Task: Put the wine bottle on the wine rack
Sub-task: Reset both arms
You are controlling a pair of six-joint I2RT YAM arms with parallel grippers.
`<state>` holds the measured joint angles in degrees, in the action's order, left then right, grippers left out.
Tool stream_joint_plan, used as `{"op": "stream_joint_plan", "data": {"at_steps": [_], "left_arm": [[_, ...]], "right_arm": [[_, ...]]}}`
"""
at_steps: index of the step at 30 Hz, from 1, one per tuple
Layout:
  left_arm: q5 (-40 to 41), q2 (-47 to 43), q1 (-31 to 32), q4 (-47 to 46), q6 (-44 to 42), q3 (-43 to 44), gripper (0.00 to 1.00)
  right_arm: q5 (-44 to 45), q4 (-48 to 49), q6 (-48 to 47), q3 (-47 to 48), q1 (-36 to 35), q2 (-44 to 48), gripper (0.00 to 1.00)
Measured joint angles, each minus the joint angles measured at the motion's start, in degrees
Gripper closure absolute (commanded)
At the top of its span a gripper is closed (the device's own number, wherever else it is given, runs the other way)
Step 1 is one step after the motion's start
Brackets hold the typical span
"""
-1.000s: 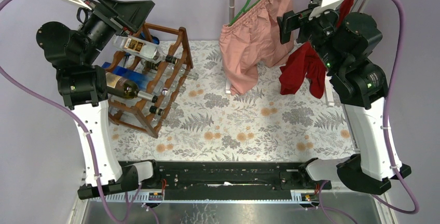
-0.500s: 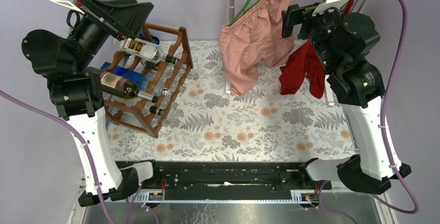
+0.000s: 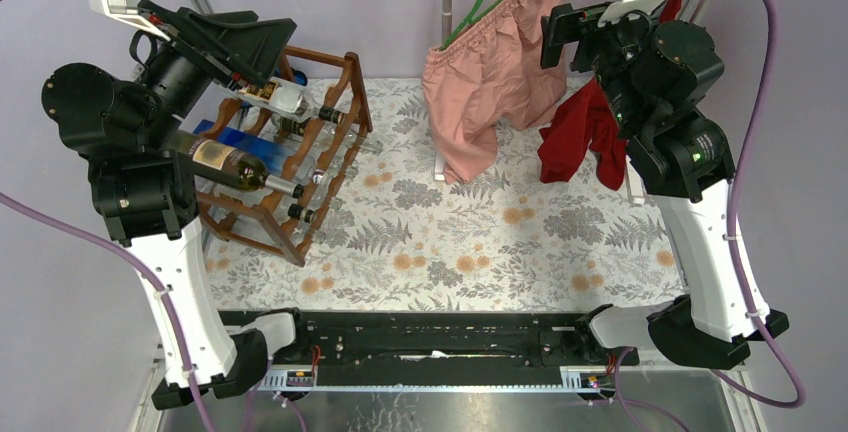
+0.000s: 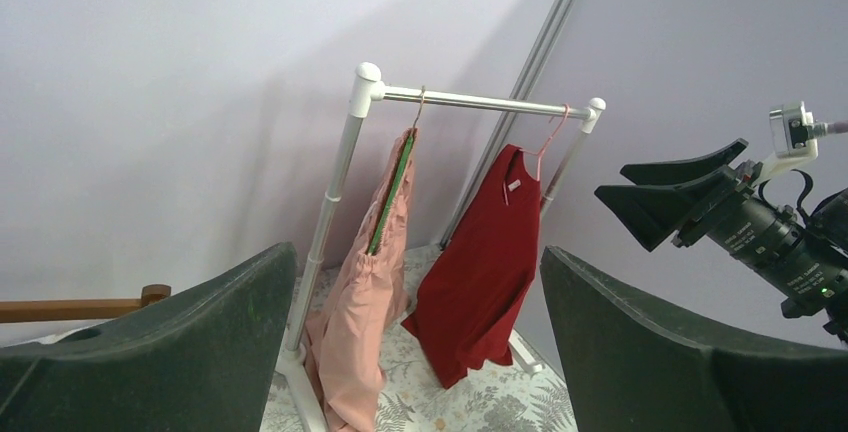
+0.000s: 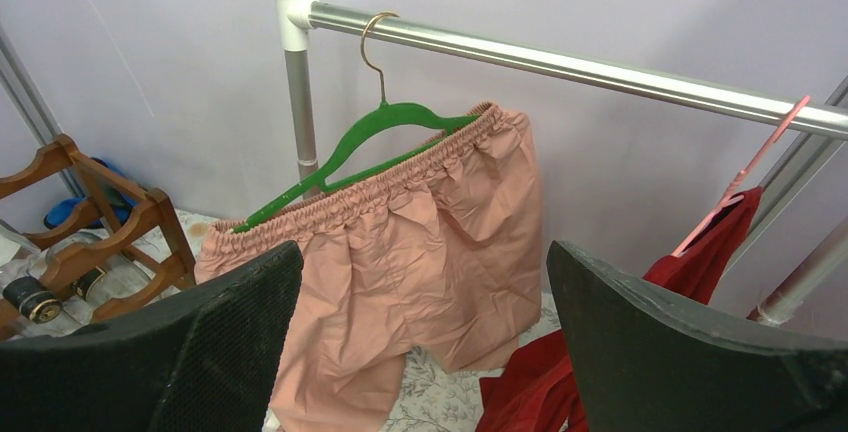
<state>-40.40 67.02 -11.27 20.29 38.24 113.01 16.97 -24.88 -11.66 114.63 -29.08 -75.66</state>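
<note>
Left pincer and right pincer, both wide open and empty. Below the left pincer, a wine bottle lies cradled in the wine rack. Being glass, it is probably heavy, rigid, slippery and breakable; best grasped mid-body.

Bright, even, diffuse light in all 3 views, faint shadows on the wall, little blur.

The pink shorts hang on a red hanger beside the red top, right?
Not quite: the hanger is green, not red, as the right wrist view shows. The pink shorts do hang on it, beside the red top.
</note>
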Motion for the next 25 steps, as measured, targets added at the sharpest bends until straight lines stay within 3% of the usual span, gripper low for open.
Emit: {"op": "stream_joint_plan", "data": {"at_steps": [25], "left_arm": [[0.6,-0.7,0.0,1.2,-1.9,-1.2,0.01]], "right_arm": [[0.1,1.2,-1.4,-0.2,0.0,-0.1,0.00]]}}
